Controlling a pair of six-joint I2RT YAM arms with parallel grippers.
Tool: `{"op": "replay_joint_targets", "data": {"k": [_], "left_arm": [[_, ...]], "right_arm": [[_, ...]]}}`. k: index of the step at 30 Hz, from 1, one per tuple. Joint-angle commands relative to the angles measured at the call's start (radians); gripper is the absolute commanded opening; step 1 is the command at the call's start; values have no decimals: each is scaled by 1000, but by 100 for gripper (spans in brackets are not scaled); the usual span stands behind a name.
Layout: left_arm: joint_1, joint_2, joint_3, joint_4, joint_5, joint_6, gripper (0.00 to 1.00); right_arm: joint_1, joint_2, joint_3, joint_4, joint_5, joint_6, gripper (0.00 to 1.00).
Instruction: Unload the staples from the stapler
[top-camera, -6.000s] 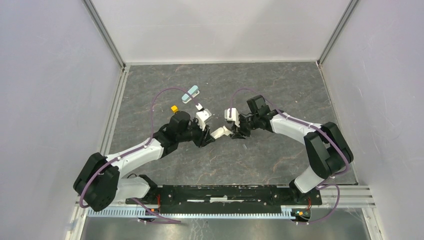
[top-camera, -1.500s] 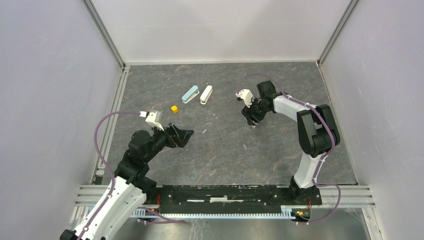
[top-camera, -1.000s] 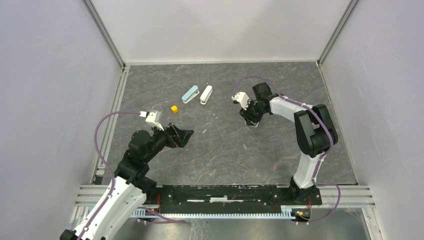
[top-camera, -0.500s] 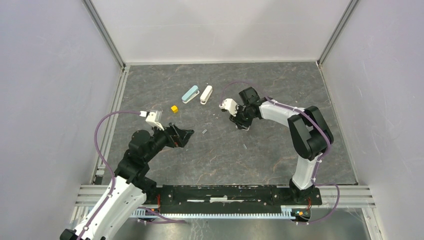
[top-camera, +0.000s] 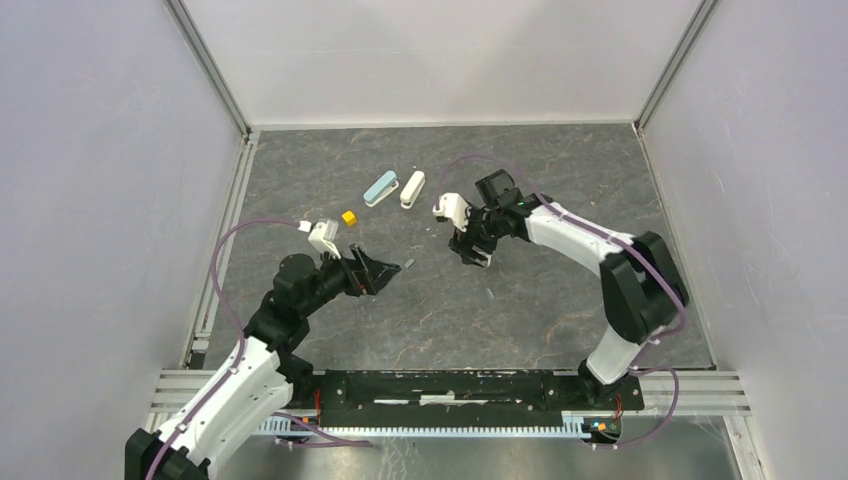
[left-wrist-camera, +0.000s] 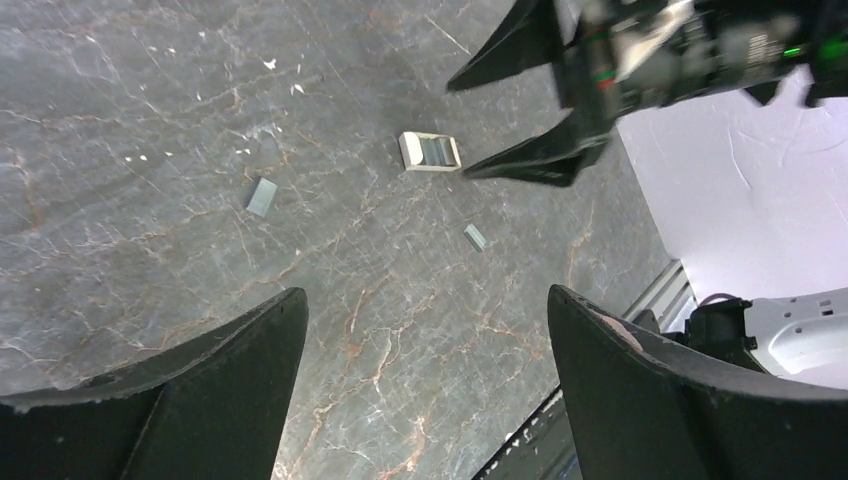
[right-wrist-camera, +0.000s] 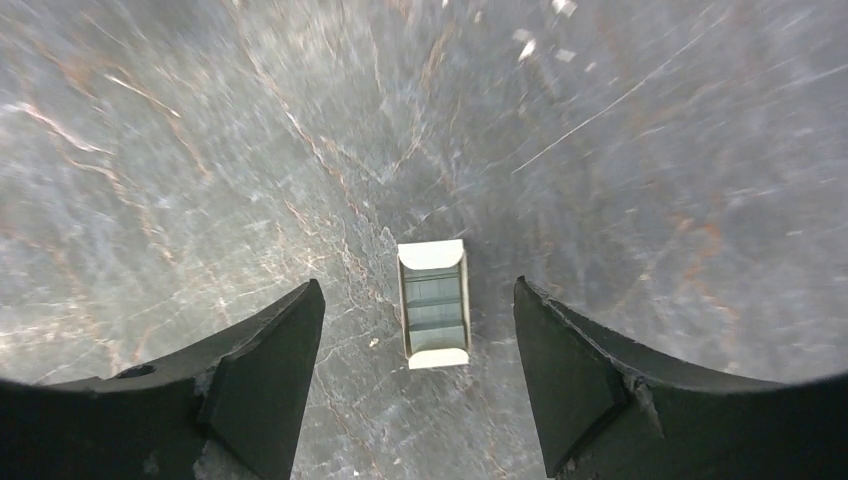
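Note:
The small white box with grey staple strips in it lies flat on the dark table. My right gripper (right-wrist-camera: 417, 285) hangs over it, open, with a finger on each side and neither touching. The left wrist view shows the box (left-wrist-camera: 430, 151) just under those dark right fingers (left-wrist-camera: 530, 160). Two loose staples lie apart on the table: one grey sliver (left-wrist-camera: 262, 196) and a smaller one (left-wrist-camera: 475, 236). From above they show as the first sliver (top-camera: 409, 264) and the second (top-camera: 489, 294). My left gripper (top-camera: 385, 272) is open and empty, just left of the first sliver.
A teal oblong stapler (top-camera: 381, 188) and a longer white one (top-camera: 412, 189) lie side by side at the back of the table. A small yellow cube (top-camera: 349, 217) sits left of them. Grey walls close in the table on three sides.
My right gripper has opened, and the box now lies free beneath it. My left gripper has risen.

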Motion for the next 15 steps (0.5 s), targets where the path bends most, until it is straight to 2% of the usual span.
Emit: {"op": "replay_joint_targets", "data": {"k": [1,4,8,15], "left_arm": [[-32,53,-1,106,20,-68,94],[-66,102,6,104,-47,-45,91],[-97,172,2,113,-156,8,91],[-160,381,112,54,-249,83,92]], "right_arm": [[-38,-145,10,13,-137,2,76],[-96,-202,0,4,-287,-18,76],[-194,-294,-38,11,-483,-36,77],[-229,-475,-208,89,-510,16,77]]}}
